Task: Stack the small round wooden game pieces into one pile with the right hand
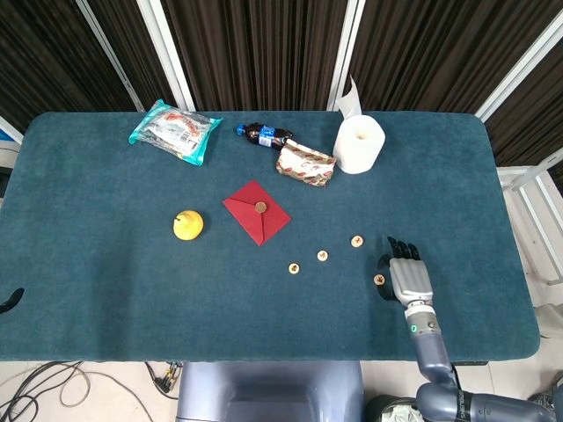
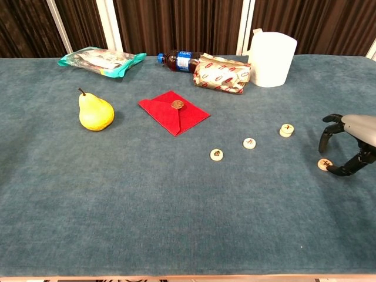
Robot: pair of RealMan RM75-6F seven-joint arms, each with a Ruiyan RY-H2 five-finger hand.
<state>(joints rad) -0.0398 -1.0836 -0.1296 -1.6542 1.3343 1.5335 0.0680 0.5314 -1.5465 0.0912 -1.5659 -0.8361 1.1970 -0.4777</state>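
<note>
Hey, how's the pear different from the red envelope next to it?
The pear is yellow, rounded, and stands upright with its stem up; the red envelope is flat and angular, lying on the table with a round seal at its centre. Both sit untouched, apart from each other.

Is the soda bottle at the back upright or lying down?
Lying down: the soda bottle rests on its side on the table, cap pointing left, its base against the patterned packet.

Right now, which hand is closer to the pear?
Left, probably. Only a dark tip shows at the table's left edge, the pear's side. The right hand is far across, beside a game piece.
</note>
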